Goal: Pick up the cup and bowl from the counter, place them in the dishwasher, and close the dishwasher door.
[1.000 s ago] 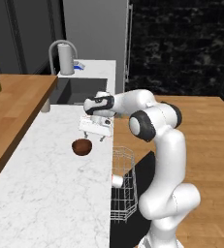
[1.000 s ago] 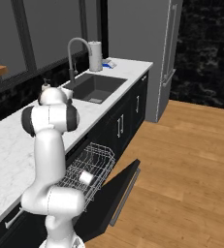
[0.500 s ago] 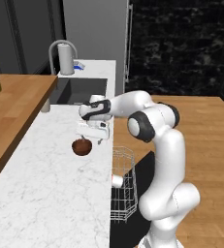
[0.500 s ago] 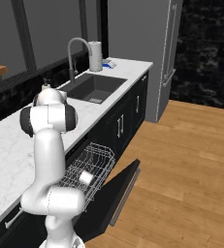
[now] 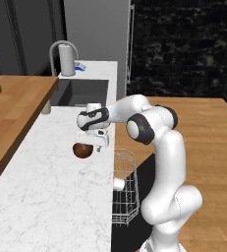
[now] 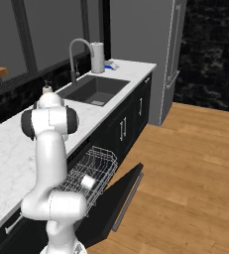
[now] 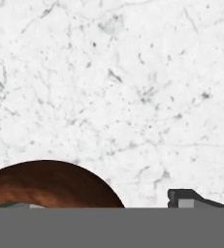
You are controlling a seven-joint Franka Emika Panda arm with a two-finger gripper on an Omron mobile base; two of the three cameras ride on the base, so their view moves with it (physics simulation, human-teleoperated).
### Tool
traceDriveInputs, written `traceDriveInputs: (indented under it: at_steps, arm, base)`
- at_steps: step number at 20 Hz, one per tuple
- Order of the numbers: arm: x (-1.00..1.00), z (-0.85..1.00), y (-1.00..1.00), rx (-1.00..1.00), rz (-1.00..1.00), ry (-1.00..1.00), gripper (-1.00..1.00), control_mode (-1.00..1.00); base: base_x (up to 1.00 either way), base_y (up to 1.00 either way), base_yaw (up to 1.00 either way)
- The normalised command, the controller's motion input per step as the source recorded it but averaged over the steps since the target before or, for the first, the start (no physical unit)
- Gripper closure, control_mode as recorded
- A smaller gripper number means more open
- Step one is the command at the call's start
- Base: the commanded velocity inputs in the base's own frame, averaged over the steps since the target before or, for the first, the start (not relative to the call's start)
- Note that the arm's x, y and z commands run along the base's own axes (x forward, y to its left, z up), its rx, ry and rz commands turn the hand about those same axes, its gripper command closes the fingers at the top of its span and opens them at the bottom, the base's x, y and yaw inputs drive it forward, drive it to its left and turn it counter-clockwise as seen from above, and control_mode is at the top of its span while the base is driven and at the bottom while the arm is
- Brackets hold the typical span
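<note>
While the claw (image 5: pixel 88 143) hangs low over the counter (image 5: pixel 51 197), its fingers stand apart, one to each side of the bowl's rim, released and not closed on anything. The bowl (image 5: pixel 82 150) sits on the marble directly beneath it, and in the hand view its brown curve (image 7: pixel 50 186) lies beside one dark fingertip (image 7: pixel 191 197). Below and to the claw's right, the cup (image 5: pixel 118 183) lies in the dishwasher (image 6: pixel 93 171) rack, with the dishwasher door (image 6: pixel 118 196) dropped open.

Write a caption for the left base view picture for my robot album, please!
The end effector reaches down over the bowl on the counter.
</note>
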Motion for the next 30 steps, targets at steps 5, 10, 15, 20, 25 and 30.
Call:
traceDriveInputs:
  at_steps: [5,10,15,20,25,30]
  arm:
    - [-0.06,-0.02,0.01,-0.01,0.00,-0.01,1.00,-1.00]
    - [-0.53,0.00,-0.03,0.00,-0.01,-0.09,1.00,-1.00]
    - [-1.00,0.00,-0.52,0.00,0.00,-0.17,1.00,-1.00]
    - [-0.95,0.00,-0.85,0.00,-0.02,-0.18,1.00,-1.00]
    - [-0.52,0.03,-1.00,0.03,0.00,-0.05,1.00,-1.00]
    - [0.00,-0.02,-0.82,0.07,0.08,0.00,1.00,-1.00]
  base:
    - [0.00,0.00,0.00]
    - [0.00,0.00,0.00]
    - [0.00,0.00,0.00]
    - [0.00,0.00,0.00]
    - [0.00,0.00,0.00]
    - [0.00,0.00,0.00]
